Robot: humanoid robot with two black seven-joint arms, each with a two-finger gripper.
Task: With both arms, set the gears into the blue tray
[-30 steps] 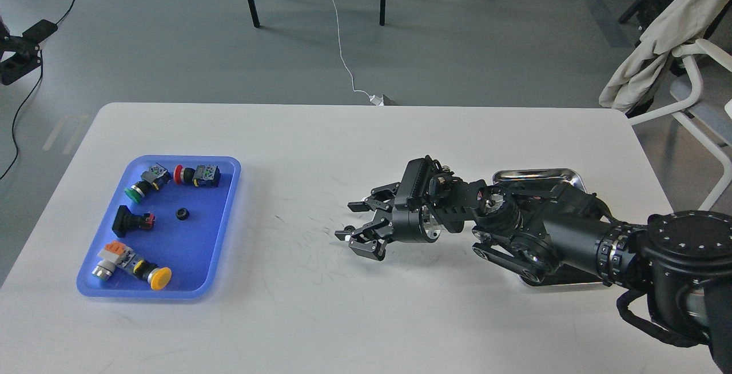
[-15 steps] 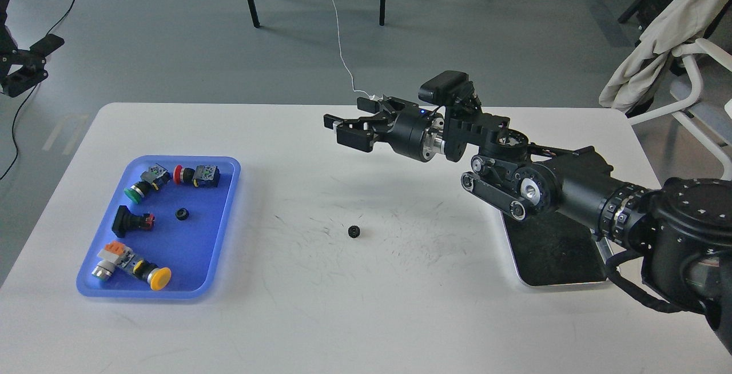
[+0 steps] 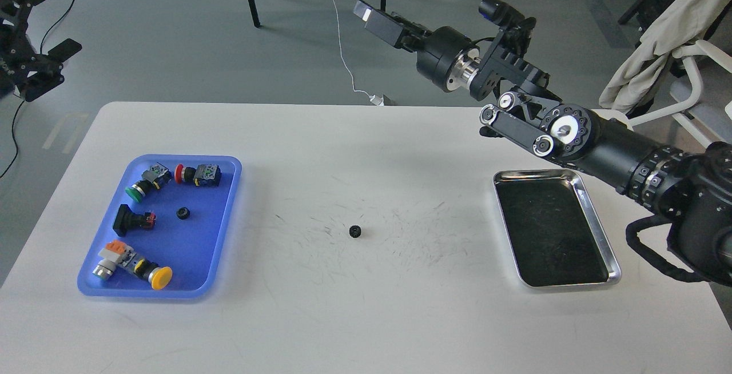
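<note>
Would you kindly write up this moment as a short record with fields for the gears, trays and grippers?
gear on table: lying on bare white table, between the two trays
gear in tray: inside blue tray, among push-button switches
steel tray: at right, dark inside, holds nothing
right gripper: raised high beyond the table's far edge, holding nothing visible; opening unclear
left gripper: at far left, off the table, fingers apart
gears left to place: one

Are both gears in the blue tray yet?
No: one gear lies in the blue tray, but the other gear sits on the bare white table, apart from the tray.
</note>
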